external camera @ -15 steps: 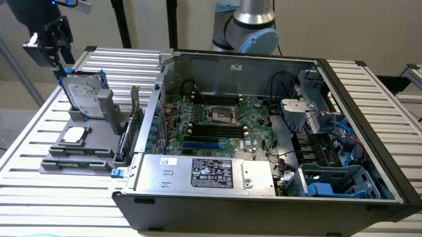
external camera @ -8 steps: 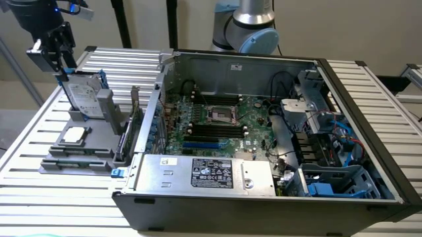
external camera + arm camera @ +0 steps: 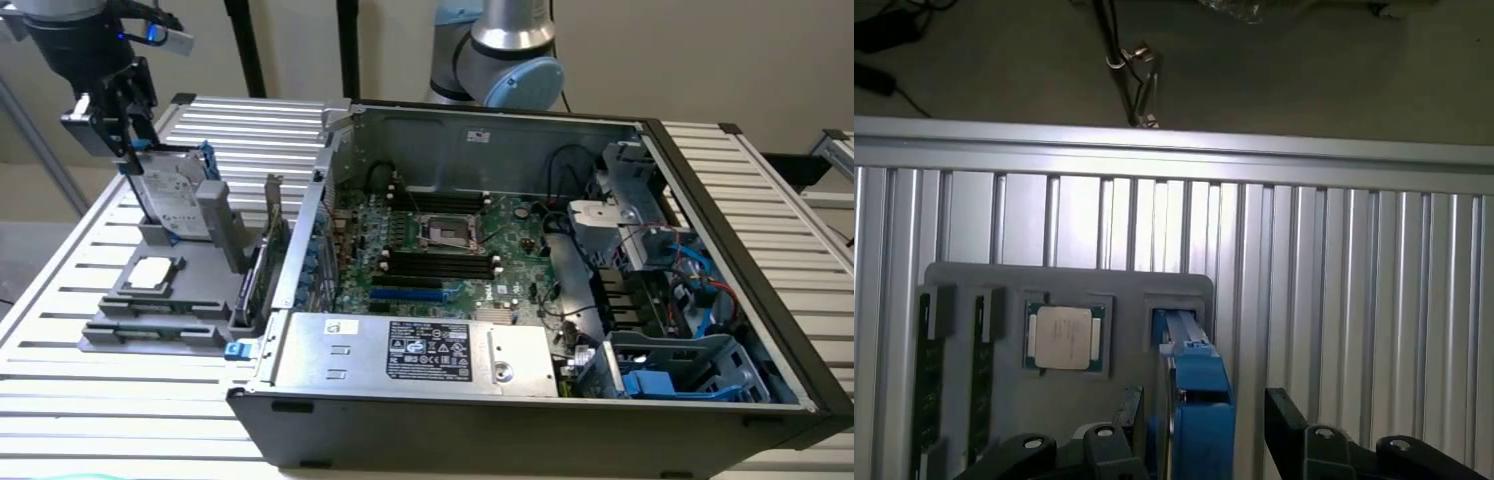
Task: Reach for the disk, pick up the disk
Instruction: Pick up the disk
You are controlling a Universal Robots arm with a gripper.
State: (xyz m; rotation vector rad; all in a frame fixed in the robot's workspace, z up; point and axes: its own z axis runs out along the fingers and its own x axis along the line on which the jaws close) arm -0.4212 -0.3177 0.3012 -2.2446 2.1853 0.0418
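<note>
Both fingers (image 3: 1289, 430) of the tool (image 3: 1204, 408) spread, astride the disk (image 3: 171, 190), upright on edge in the grey holder (image 3: 200, 300) on the worktop (image 3: 80, 390), at the exterior view's left of the open case (image 3: 534, 425).

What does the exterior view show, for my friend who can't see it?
A robot arm's end effector sits at the top edge of the disk, which stands on edge in a grey holder on a slatted metal table. To the exterior view's right lies an open computer case with its green motherboard showing.
</note>
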